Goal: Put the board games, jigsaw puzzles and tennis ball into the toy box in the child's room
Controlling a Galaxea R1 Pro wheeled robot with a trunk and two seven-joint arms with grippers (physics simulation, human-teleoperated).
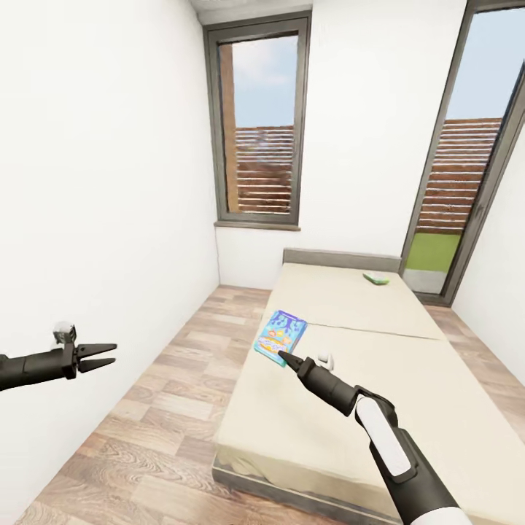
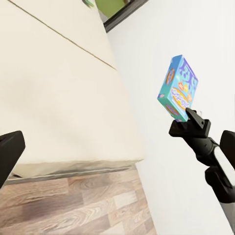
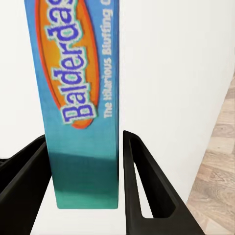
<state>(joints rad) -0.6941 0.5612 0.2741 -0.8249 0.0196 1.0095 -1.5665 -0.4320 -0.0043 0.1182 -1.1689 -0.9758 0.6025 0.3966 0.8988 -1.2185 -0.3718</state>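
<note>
Right pincer [image 1: 286, 359] clamps the near edge of a flat blue printed cardboard game box [image 1: 280, 336], lifted over the beige bed's [image 1: 350, 408] left side. Left pincer [image 1: 99, 356] wide, holding nothing, far left.

The left arm reaches in level from the left side of the head view, its dark forearm ending in the left gripper [image 1: 102, 356], whose two pointed fingers are spread apart with nothing between them. The right arm rises from the lower right, white upper shell and black wrist angled up and to the left. The right gripper [image 1: 286, 358] has its fingers [image 3: 147, 191] closed against the bottom edge of a blue board game [image 1: 280, 337], holding it raised.
</note>
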